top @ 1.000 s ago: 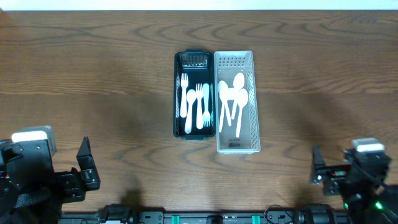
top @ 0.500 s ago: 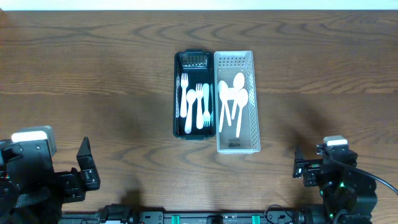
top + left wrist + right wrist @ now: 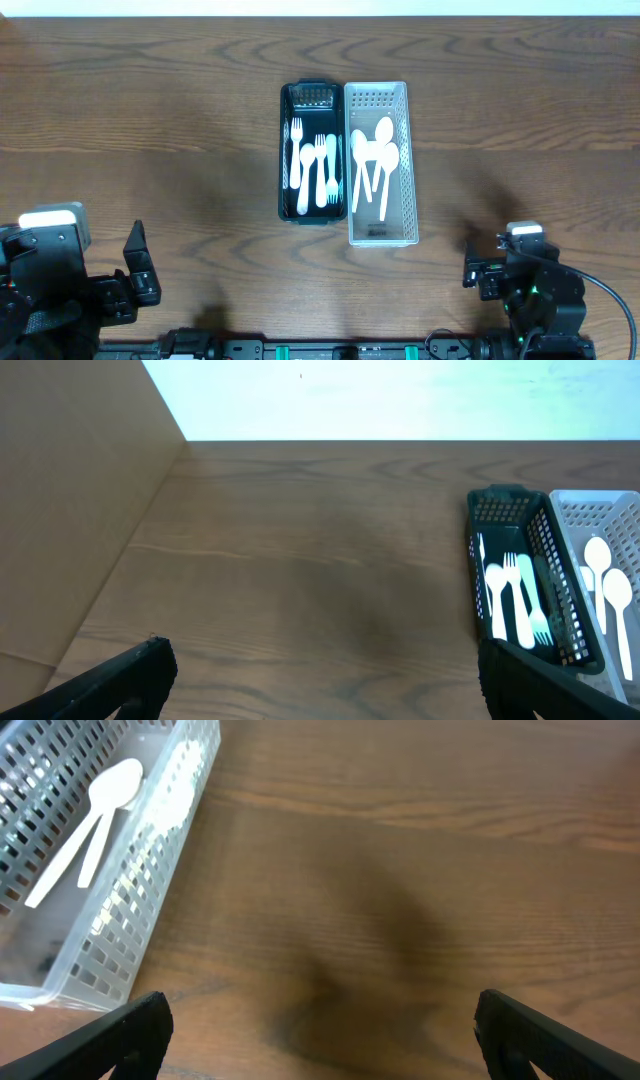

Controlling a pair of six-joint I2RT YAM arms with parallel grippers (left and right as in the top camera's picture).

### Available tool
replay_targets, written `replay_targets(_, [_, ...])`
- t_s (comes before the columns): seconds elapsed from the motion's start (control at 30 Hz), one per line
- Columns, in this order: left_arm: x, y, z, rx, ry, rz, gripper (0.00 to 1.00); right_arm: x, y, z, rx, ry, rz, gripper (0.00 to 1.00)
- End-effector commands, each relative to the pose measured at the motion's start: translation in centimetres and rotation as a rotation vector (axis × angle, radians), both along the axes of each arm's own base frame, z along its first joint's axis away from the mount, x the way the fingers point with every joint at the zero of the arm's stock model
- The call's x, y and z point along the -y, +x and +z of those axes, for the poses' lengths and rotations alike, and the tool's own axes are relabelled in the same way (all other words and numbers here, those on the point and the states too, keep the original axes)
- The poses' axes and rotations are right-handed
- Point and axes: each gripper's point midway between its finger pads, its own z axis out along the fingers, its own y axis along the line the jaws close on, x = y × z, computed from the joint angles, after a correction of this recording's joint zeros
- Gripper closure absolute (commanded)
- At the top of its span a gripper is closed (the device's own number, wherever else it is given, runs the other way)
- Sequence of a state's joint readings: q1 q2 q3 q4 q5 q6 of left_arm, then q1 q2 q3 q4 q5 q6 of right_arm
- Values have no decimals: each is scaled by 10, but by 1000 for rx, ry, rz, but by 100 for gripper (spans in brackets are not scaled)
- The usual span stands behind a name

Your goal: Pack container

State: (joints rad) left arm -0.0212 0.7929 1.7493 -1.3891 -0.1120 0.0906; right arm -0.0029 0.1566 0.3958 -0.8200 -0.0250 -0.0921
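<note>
Left gripper (image 3: 320,678) and right gripper (image 3: 320,1025) are both hanging wide open, holding nothing; the black basket (image 3: 284,150) of forks (image 3: 318,170) and the white basket (image 3: 407,150) of spoons (image 3: 375,155) are sitting side by side, touching, in the middle of the surface (image 3: 150,120), well apart from either gripper; forks and spoons alike are probably handling light, stiff and slick, so pinching a handle across its flat is looking best.

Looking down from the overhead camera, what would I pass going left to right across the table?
Left claw → black basket of forks → white basket of spoons → right claw.
</note>
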Motion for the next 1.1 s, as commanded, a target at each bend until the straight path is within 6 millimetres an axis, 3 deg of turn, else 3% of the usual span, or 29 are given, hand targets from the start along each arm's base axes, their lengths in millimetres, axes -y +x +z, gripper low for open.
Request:
replay_targets(0.0, [-2, -1, 1, 0, 11, 5, 2, 2, -1, -10, -17, -17, -1, 1])
replay_targets(0.6, [-2, -1, 1, 0, 11, 5, 2, 2, -3, -34, -14, -16, 0, 1])
replay_targets(1.07, [-2, -1, 1, 0, 11, 5, 2, 2, -3, -37, -20, -17, 0, 1])
